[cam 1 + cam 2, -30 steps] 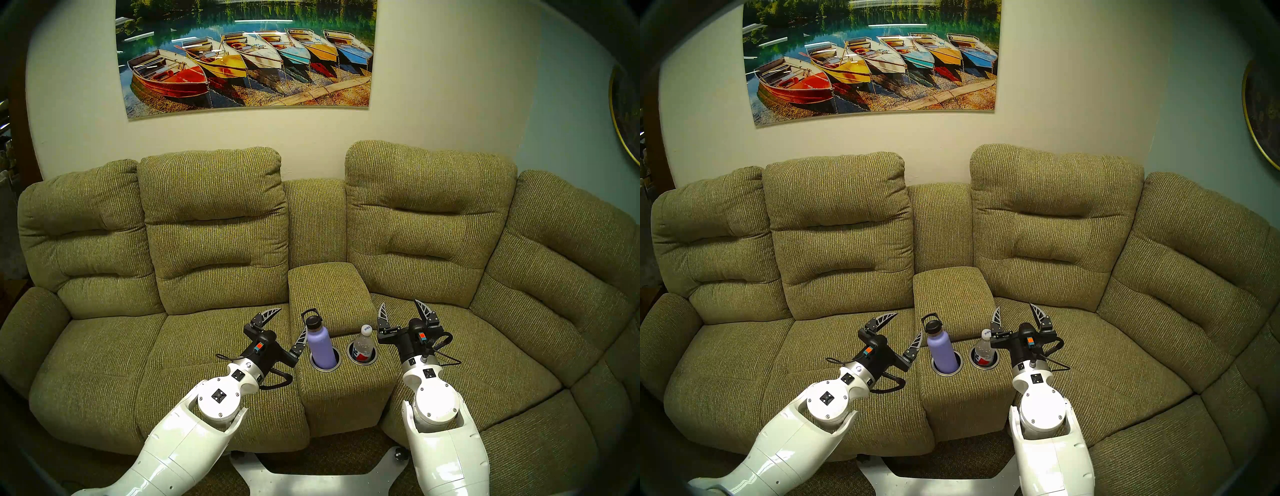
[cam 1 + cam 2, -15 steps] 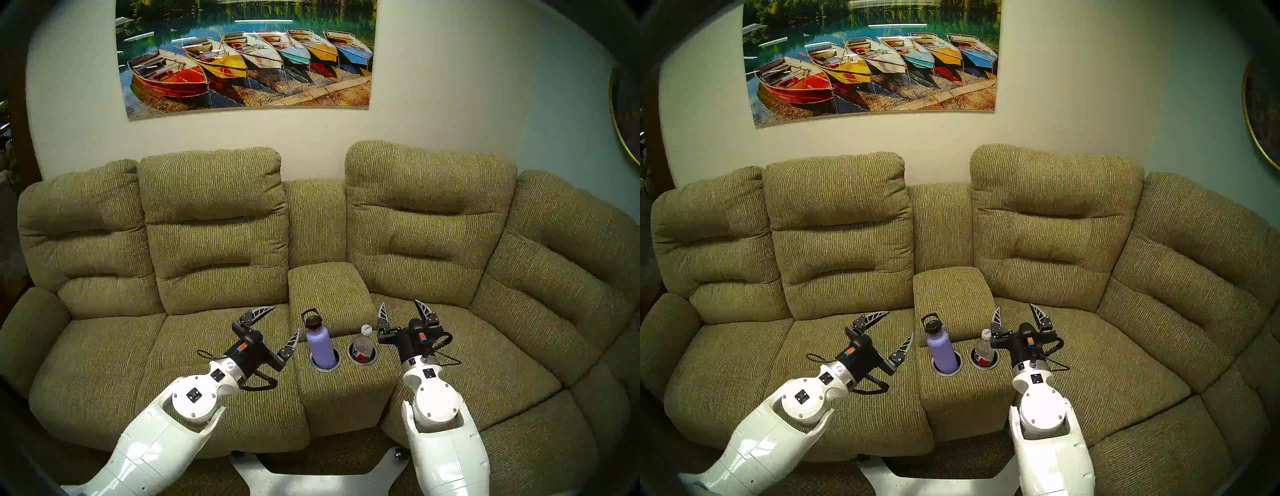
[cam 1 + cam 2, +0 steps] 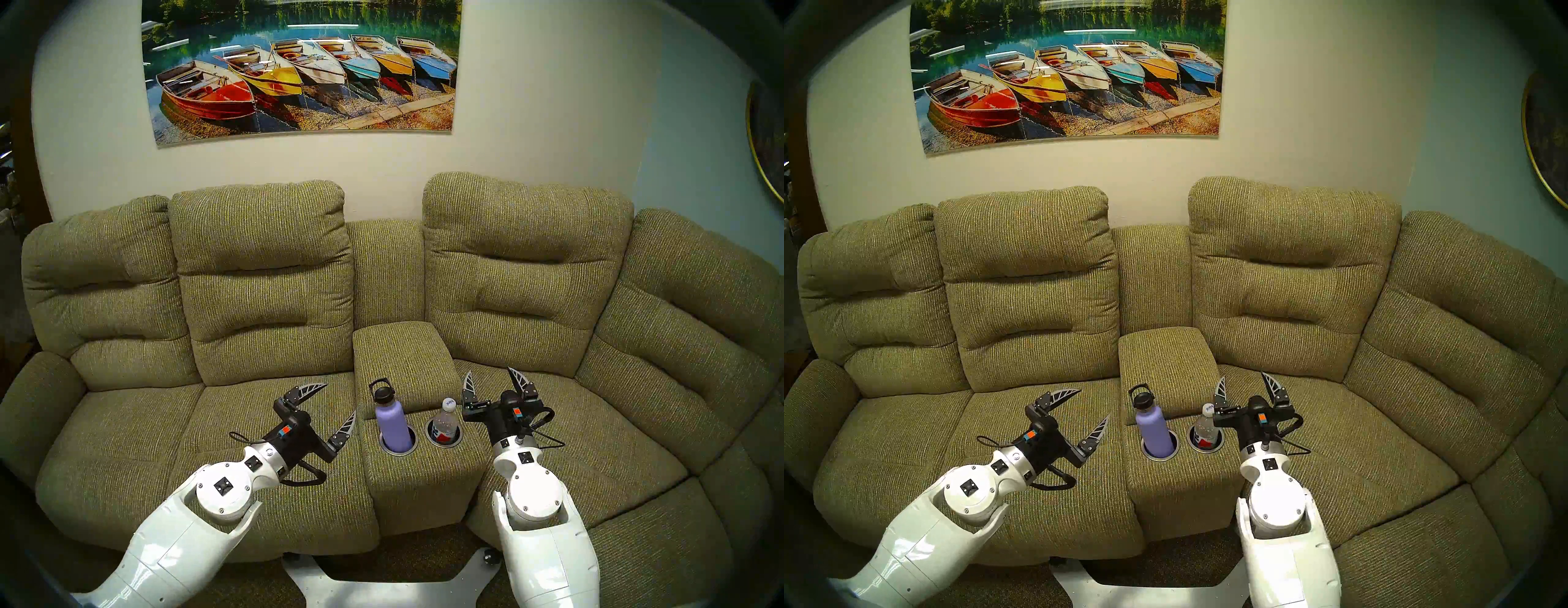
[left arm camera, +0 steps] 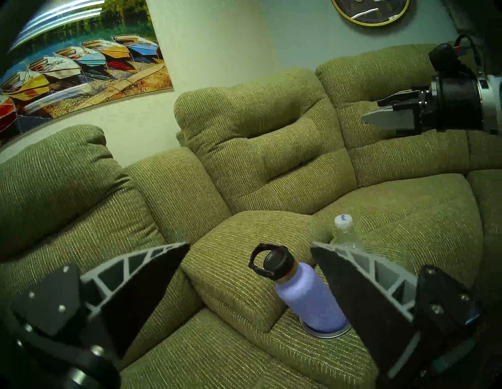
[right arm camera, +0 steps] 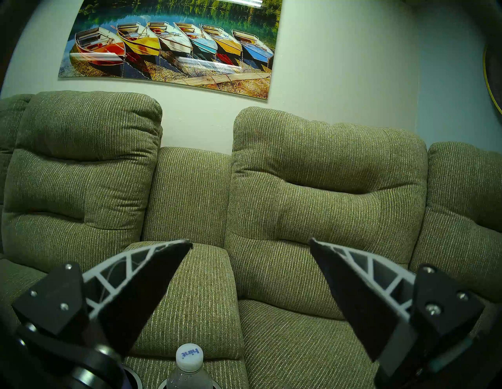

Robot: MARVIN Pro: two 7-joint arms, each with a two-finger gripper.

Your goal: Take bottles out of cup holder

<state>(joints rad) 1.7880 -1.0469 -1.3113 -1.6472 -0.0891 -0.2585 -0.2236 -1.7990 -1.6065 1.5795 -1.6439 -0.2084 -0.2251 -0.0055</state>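
your flask (image 3: 391, 424) and bottle (image 3: 444, 422) both stand in the cup holder (image 3: 399, 451), upright for a side grab. left gripper (image 3: 337, 401) beside the flask, right gripper (image 3: 491, 375) just right of the bottle, both spread wide and empty.

The left gripper (image 3: 340, 398) has drawn away from the lavender flask (image 3: 392, 424) — a second ago its near fingertip stood just beside the flask's body, and now a clear strip of olive sofa fabric (image 3: 271, 509) shows between them. Its arm has swung toward the left of the head view and slightly back toward the robot, the white elbow housing sliding lower and leftward with it. The jaws stand as wide apart as before — only their place over the left seat cushion has shifted.
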